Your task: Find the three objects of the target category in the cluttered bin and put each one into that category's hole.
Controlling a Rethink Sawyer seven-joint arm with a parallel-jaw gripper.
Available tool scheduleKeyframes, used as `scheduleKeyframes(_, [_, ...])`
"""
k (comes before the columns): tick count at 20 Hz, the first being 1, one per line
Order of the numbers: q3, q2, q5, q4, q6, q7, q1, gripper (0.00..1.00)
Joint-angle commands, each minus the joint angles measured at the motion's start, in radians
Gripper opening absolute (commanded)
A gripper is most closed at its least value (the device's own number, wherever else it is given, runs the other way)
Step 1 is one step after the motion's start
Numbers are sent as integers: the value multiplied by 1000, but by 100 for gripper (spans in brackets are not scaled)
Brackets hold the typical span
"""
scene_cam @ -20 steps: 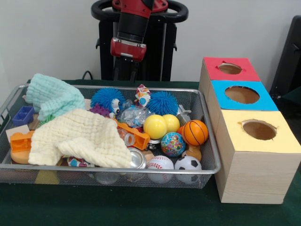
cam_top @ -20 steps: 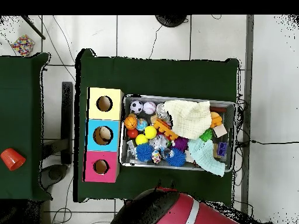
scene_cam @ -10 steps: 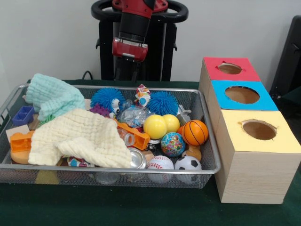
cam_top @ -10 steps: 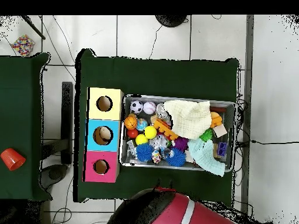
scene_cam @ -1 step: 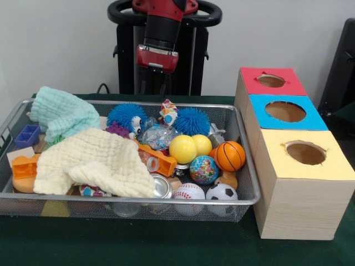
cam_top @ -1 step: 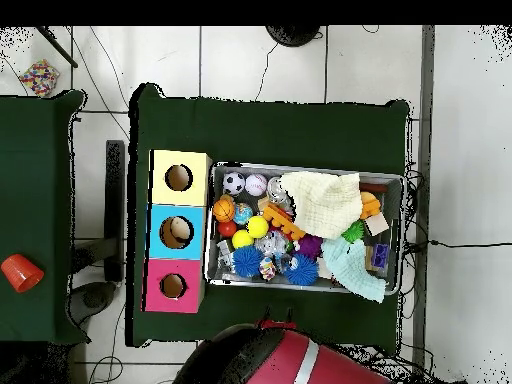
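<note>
A wire bin (scene_cam @ -1 step: 138, 200) holds a jumble of toys. At its right end lie two yellow balls (scene_cam @ -1 step: 183, 148), a small basketball (scene_cam @ -1 step: 230, 155), a globe ball (scene_cam @ -1 step: 203, 169), a baseball (scene_cam @ -1 step: 189, 192) and a soccer ball (scene_cam @ -1 step: 221, 192). Two blue spiky balls (scene_cam @ -1 step: 126, 115) sit at the back. A cream cloth (scene_cam @ -1 step: 97, 162) and a mint cloth (scene_cam @ -1 step: 64, 113) cover the left part. Beside the bin stand three boxes with round holes: red (scene_cam @ -1 step: 271, 81), blue (scene_cam @ -1 step: 285, 111), yellow (scene_cam @ -1 step: 305, 153). My gripper (scene_cam @ -1 step: 157, 62) hangs low behind the bin's back rim, touching nothing; its state is hidden against the dark pedestal.
Orange (scene_cam @ -1 step: 23, 166) and blue (scene_cam @ -1 step: 28, 136) blocks lie at the bin's left end, an orange piece (scene_cam @ -1 step: 158, 158) and a metal tin (scene_cam @ -1 step: 162, 187) mid-bin. In the overhead view a red cup (cam_top @ -1 step: 20, 271) stands on a separate side table.
The arm's red end has drifted right in the front view. Nothing in the bin has moved.
</note>
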Motion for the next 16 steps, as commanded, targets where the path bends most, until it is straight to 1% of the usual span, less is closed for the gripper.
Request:
scheduleKeyframes(1, [74,31,48,-79,-34,250,4,100])
scheduleKeyframes(4, [73,30,57,-76,-36,253,13,100])
scheduleKeyframes(8, [69,54,106,-60,-81,274,50,100])
scheduleKeyframes(9, [68,52,109,-63,-79,272,56,100])
scheduleKeyframes(12, [66,57,81,-83,-73,259,45,100])
scheduleKeyframes(14, [69,77,52,-104,-75,257,25,100])
scheduleKeyframes(16, [72,100,41,-118,-92,264,11,100])
